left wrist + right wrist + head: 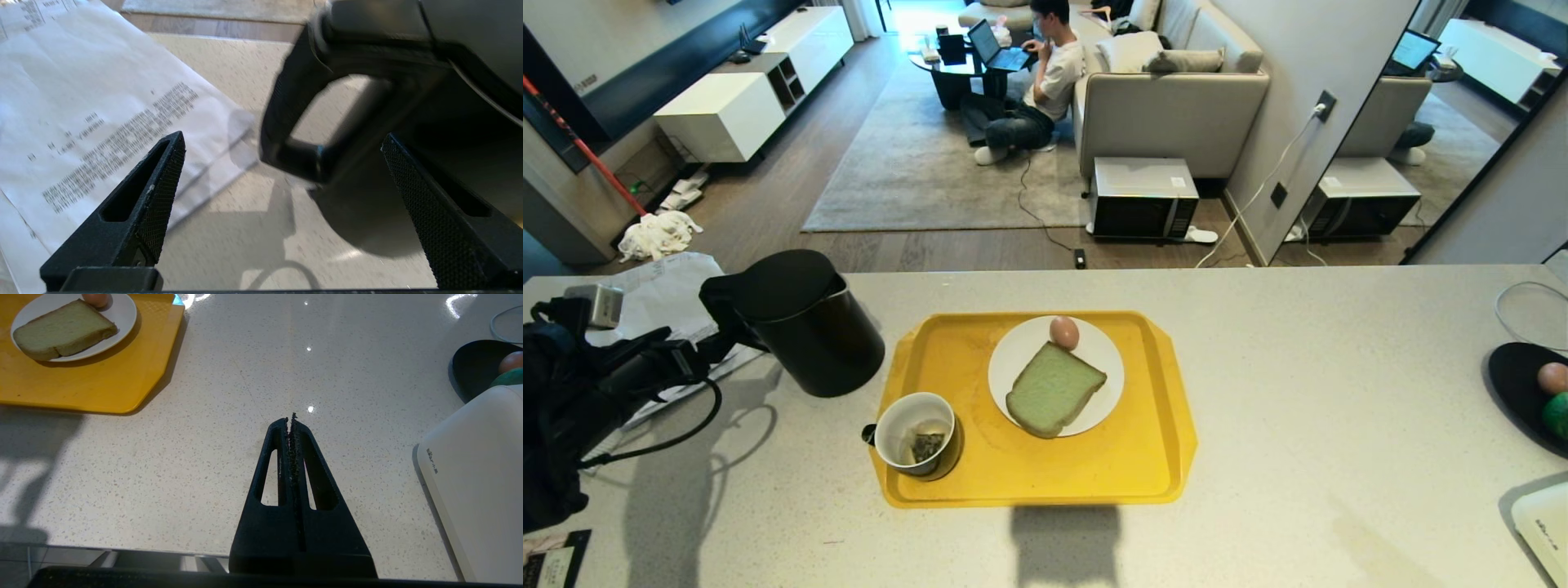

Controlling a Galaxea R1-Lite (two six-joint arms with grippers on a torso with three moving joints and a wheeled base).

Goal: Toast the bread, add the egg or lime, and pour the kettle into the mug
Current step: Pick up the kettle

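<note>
Tall matte black electric kettle point(805, 327) on pale speckled counter point(1298, 392) beside yellow plastic tray point(1143, 457); left gripper point(282, 143), fingers spread wide, facing its loop handle point(286, 122); right gripper point(291, 418) pressed together, idle.

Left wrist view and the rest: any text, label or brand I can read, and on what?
Nothing can be read.
Paper sheets beside the kettle: printed lines, too blurred.
White appliance at the counter's right: small dark marking, too small.
Dark booklet at the counter's near left corner: print, too small.
</note>
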